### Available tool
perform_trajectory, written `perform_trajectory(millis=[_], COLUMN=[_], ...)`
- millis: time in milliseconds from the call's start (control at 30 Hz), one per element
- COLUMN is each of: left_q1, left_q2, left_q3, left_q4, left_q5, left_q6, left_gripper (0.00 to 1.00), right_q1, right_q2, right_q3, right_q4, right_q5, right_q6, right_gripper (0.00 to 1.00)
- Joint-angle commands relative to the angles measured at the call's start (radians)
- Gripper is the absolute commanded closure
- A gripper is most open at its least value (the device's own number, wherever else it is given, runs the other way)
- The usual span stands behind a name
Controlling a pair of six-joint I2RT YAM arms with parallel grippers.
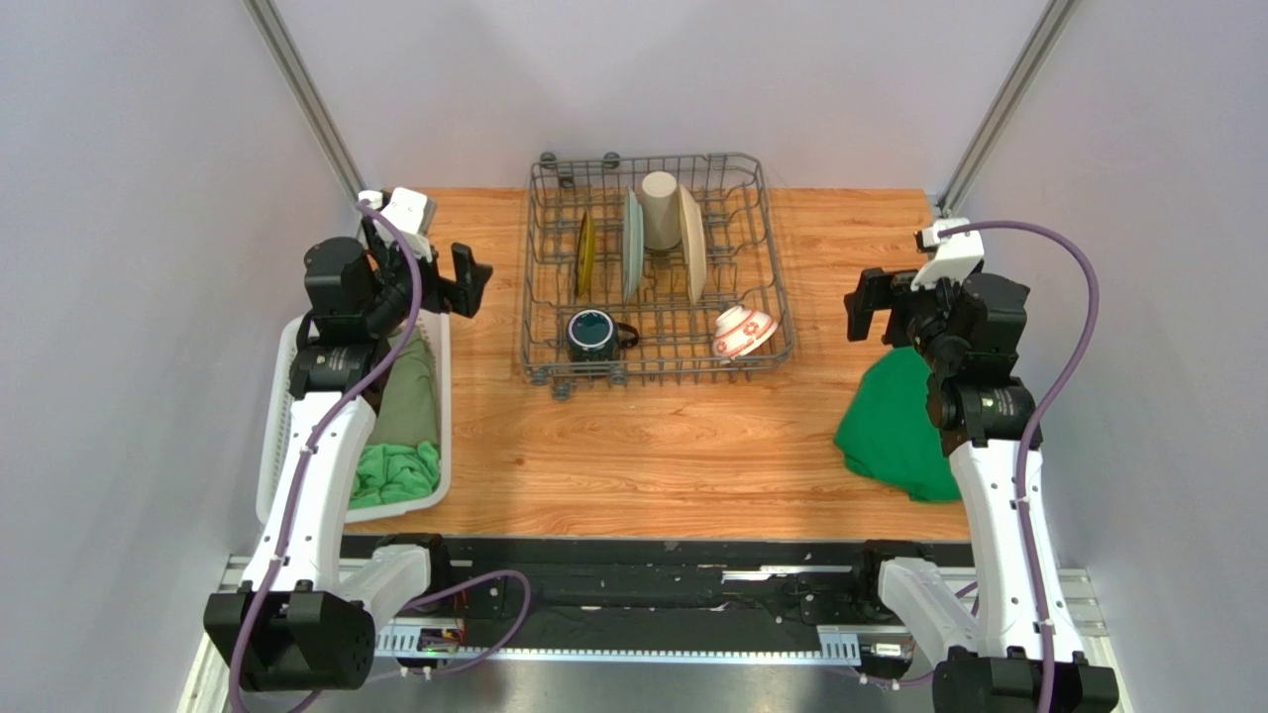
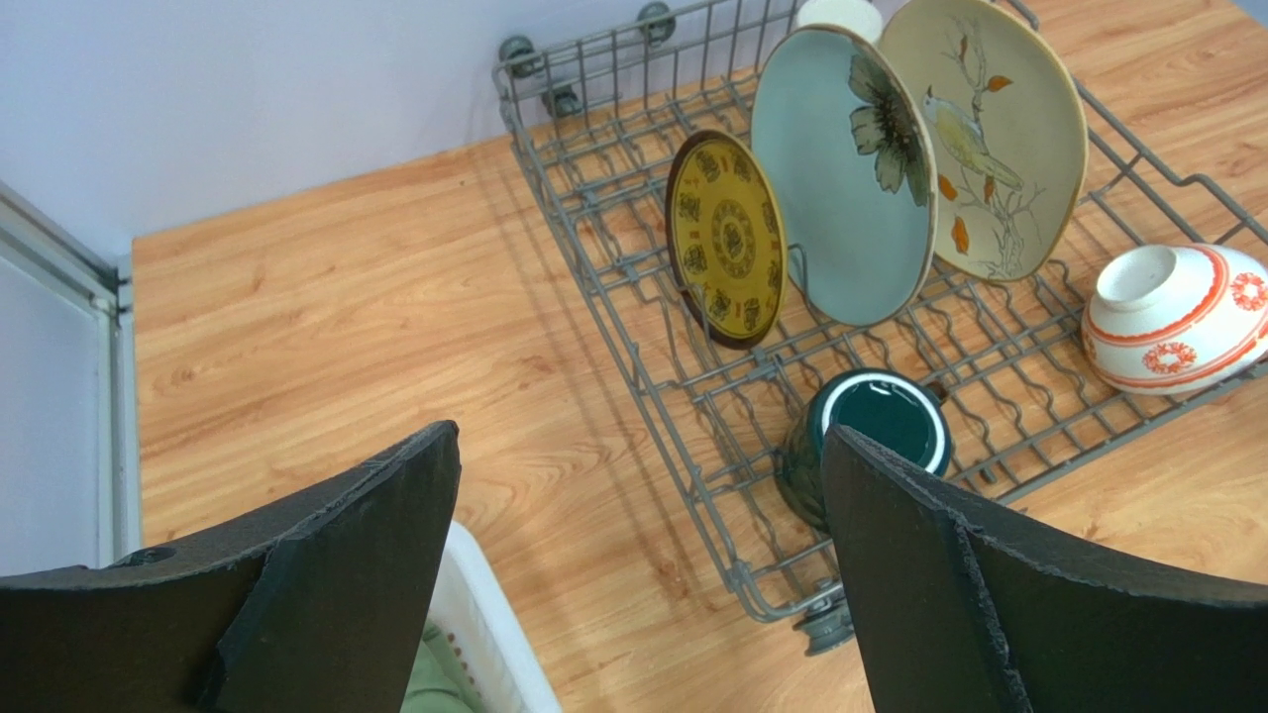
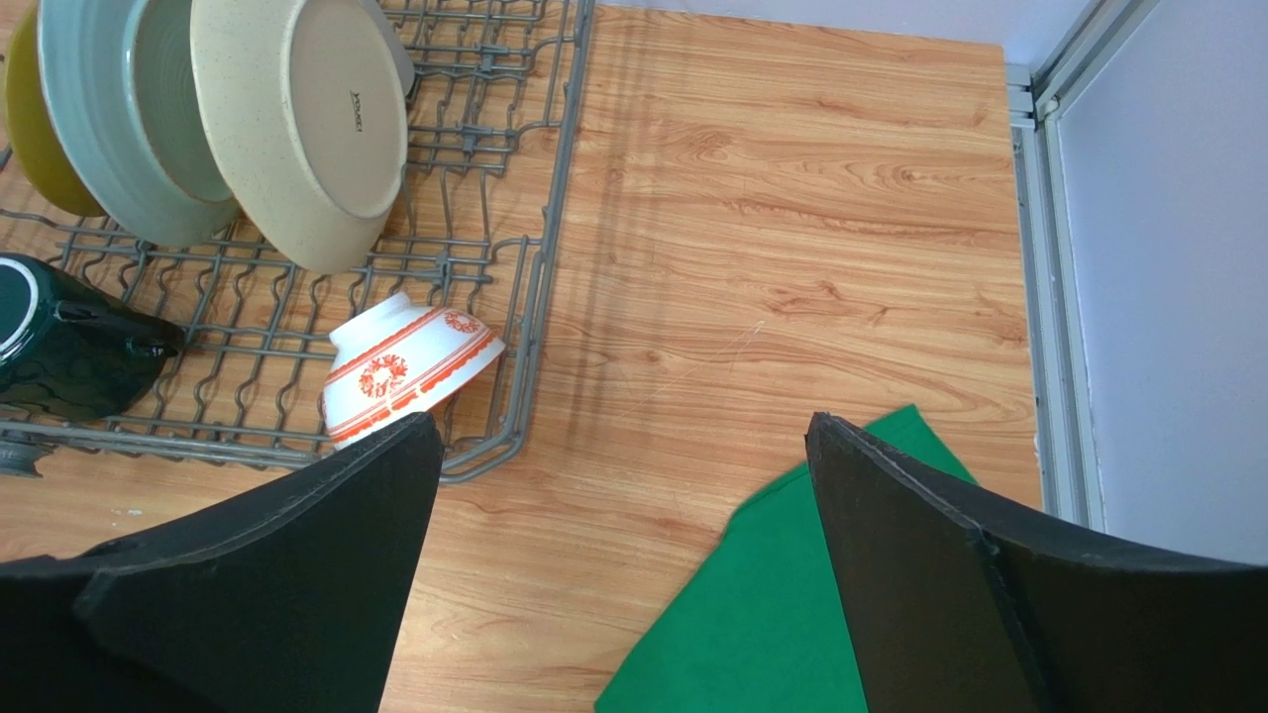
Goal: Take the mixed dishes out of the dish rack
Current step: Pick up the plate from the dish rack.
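Note:
The dark grey wire dish rack (image 1: 542, 282) stands at the back middle of the table. It holds a yellow patterned plate (image 1: 585, 253), a pale green plate (image 1: 631, 242) and a cream bird plate (image 1: 692, 245) upright, a beige tumbler (image 1: 660, 207) behind them, a dark teal mug (image 1: 593, 334) at the front left and a red-and-white bowl (image 1: 743, 330) at the front right. My left gripper (image 1: 460, 281) is open and empty, left of the rack. My right gripper (image 1: 868, 305) is open and empty, right of the rack. The left wrist view shows the mug (image 2: 878, 424) and the plates (image 2: 841, 171). The right wrist view shows the bowl (image 3: 410, 366).
A white slatted basket (image 1: 282, 431) with green cloths stands at the left edge under my left arm. A green cloth (image 1: 896, 421) lies on the table at the right, under my right arm. Grey walls enclose the table on three sides.

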Motion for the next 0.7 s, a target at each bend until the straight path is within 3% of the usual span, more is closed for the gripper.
perform_trajectory(millis=[0,400,567,667], left_q1=[-0.004,-0.005,-0.005,-0.004], left_q2=[0.016,0.035,0.047,0.049], left_q3=[0.064,0.068,0.067,0.059], left_q4=[-0.019,-0.041,-0.048,-0.045], left_q5=[-0.039,0.031,0.057,0.059], left_q6=[-0.023,0.003,0.013,0.026], left_gripper=[0.01,0.01,0.01,0.01], right_q1=[0.004,0.055,0.161,0.237], right_q2=[0.003,0.127,0.176,0.217], right_q3=[0.035,0.125,0.181,0.203], right_q4=[0.013,-0.043,-0.061,-0.052], right_q5=[0.009,0.074,0.129,0.236], right_q6=[0.013,0.013,0.010,-0.019], right_gripper=[0.01,0.01,0.01,0.02])
